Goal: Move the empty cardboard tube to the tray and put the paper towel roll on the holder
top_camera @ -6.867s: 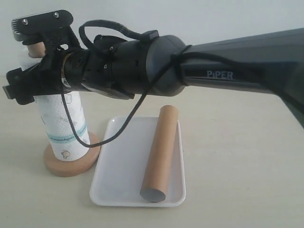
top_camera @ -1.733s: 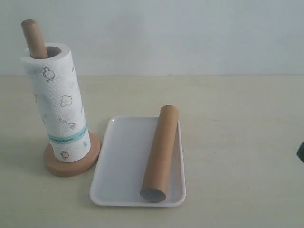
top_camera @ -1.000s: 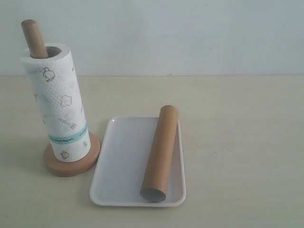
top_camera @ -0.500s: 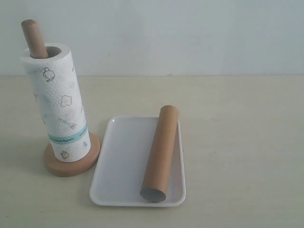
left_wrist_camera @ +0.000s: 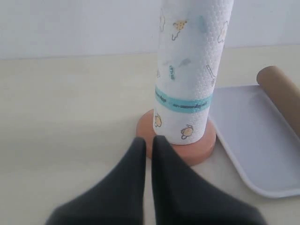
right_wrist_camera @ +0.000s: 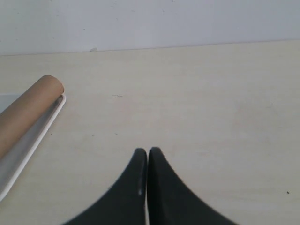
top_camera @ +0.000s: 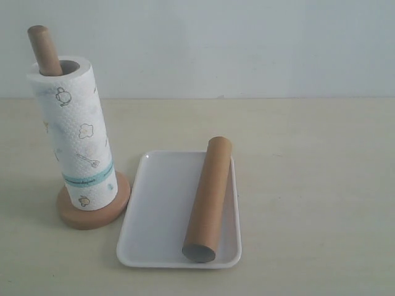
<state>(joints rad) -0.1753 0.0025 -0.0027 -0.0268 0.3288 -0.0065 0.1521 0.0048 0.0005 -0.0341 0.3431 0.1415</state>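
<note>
**Both jobs look done, and both tools are empty**

The thick white paper towel roll [top_camera: 74, 135] with little kitchen drawings stands upright on the light brown wooden holder [top_camera: 94, 217]. The thin pole goes up through the hole in the roll, and its round top pokes out above. That is why the roll cannot fall off. The bottom of the roll sits on the round flat base.

The long brown hollow cardboard tube [top_camera: 208, 197] lies in the shallow white plastic tray [top_camera: 160, 203], along the side away from the holder. I think the raised rim will stop it from rolling out. The tray sits just beside the holder on the pale bench [top_camera: 308, 185].

My left tool [left_wrist_camera: 144, 143] is pressed closed with nothing in it, well back from the holder. My right tool [right_wrist_camera: 147, 152] is closed and empty too, over bare bench, apart from the tray. I think nothing is left to do.
</note>
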